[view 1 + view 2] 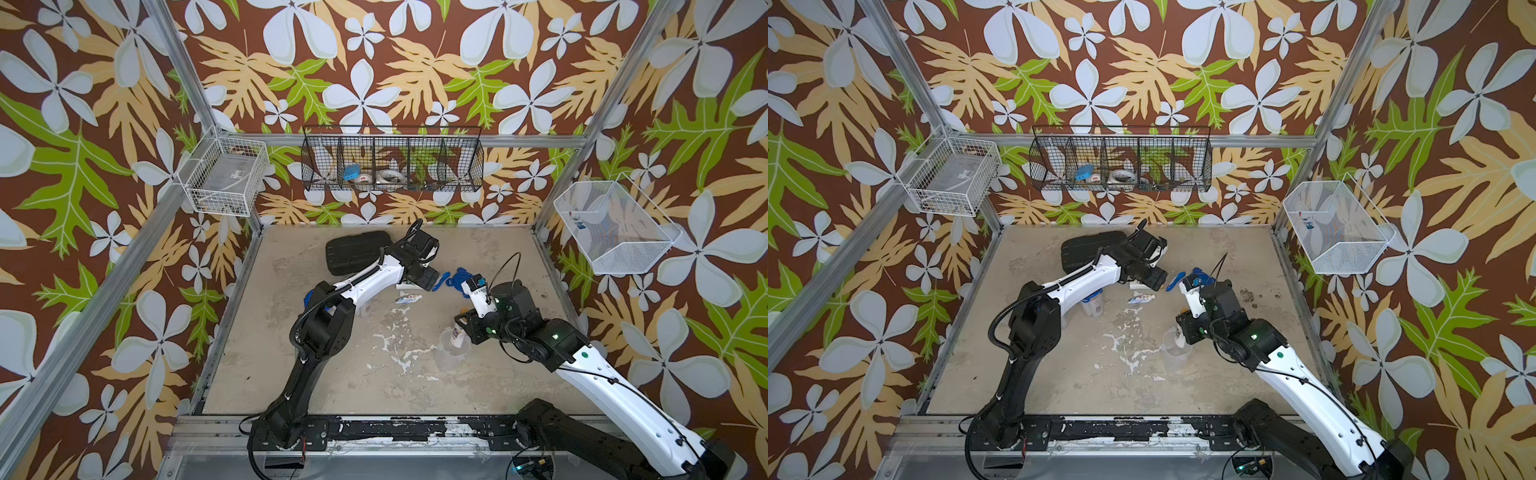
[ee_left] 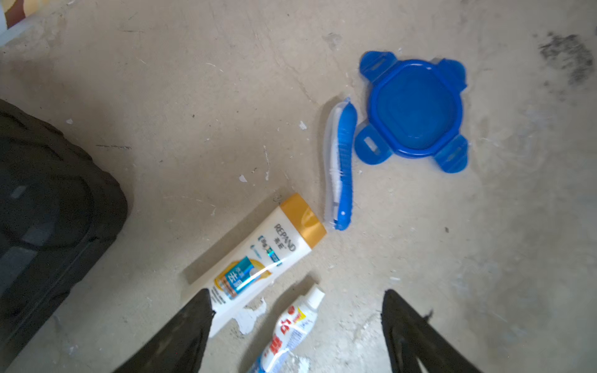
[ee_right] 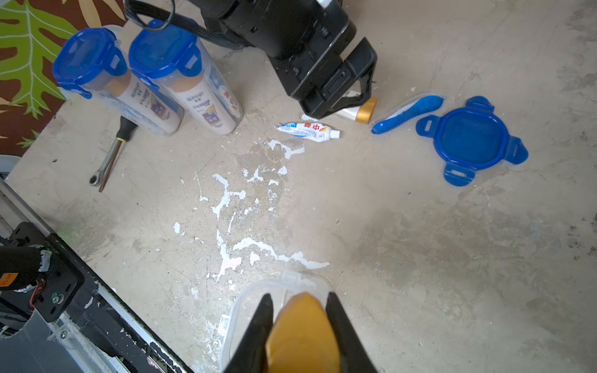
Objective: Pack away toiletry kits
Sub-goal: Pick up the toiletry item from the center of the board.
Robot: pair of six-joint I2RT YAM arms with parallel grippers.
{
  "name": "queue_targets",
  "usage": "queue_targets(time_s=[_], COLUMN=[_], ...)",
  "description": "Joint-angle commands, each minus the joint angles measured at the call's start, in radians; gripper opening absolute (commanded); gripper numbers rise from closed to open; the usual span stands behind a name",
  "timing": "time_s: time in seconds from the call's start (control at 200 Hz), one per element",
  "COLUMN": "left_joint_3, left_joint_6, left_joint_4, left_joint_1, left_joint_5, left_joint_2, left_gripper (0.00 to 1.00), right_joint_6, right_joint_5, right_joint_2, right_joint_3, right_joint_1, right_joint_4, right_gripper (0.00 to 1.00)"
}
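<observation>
My right gripper (image 3: 299, 295) is shut on a white bottle's orange cap (image 3: 302, 336), holding the bottle upright in the mouth of an open clear tumbler (image 3: 240, 310); the pair shows in a top view as tumbler (image 1: 449, 357) and bottle (image 1: 459, 333). My left gripper (image 2: 295, 292) hangs open above a second white bottle (image 2: 258, 261) and a toothpaste tube (image 2: 290, 332) lying on the table, touching neither. A blue toothbrush (image 2: 342, 164) and a loose blue clip lid (image 2: 415, 106) lie just beyond them. Two lidded tumblers (image 3: 190, 80) (image 3: 119, 84), packed, stand at the table's left.
The black ribbed case (image 1: 357, 251) lies at the back, behind the left arm. A ratchet screwdriver (image 3: 111, 155) rests near the lidded tumblers. A black wire basket (image 1: 392, 160) and two white wire baskets (image 1: 224, 174) (image 1: 615, 224) hang on the walls.
</observation>
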Motion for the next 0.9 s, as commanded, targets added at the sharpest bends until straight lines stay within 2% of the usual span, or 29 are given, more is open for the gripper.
queue_targets(time_s=[0.0, 0.175, 0.445, 0.606, 0.721, 0.896], left_joint_3=[0.006, 0.056, 0.015, -0.041, -0.113, -0.202], left_joint_6=[0.064, 0.092, 0.099, 0.097, 0.097, 0.085], left_joint_4=[0.022, 0.033, 0.052, 0.054, 0.068, 0.094], left_joint_1=[0.01, 0.013, 0.024, 0.024, 0.024, 0.024], left_joint_5=[-0.074, -0.126, -0.024, -0.007, -0.016, -0.032], left_joint_2=[0.029, 0.103, 0.136, 0.116, 0.08, 0.039], left_gripper=[0.83, 0.83, 0.83, 0.81, 0.75, 0.59], right_joint_6=[0.002, 0.041, 0.082, 0.103, 0.115, 0.128], right_joint_5=[0.054, 0.103, 0.157, 0.161, 0.174, 0.18], right_joint_2=[0.022, 0.024, 0.011, -0.002, -0.002, -0.007], right_joint_3=[-0.002, -0.03, -0.055, -0.079, -0.084, -0.089], right_joint_1=[0.007, 0.01, 0.035, 0.058, 0.072, 0.075], right_joint_4=[0.051, 0.059, 0.04, 0.055, 0.057, 0.062], right_gripper=[0.03, 0.03, 0.06, 0.13, 0.18, 0.25])
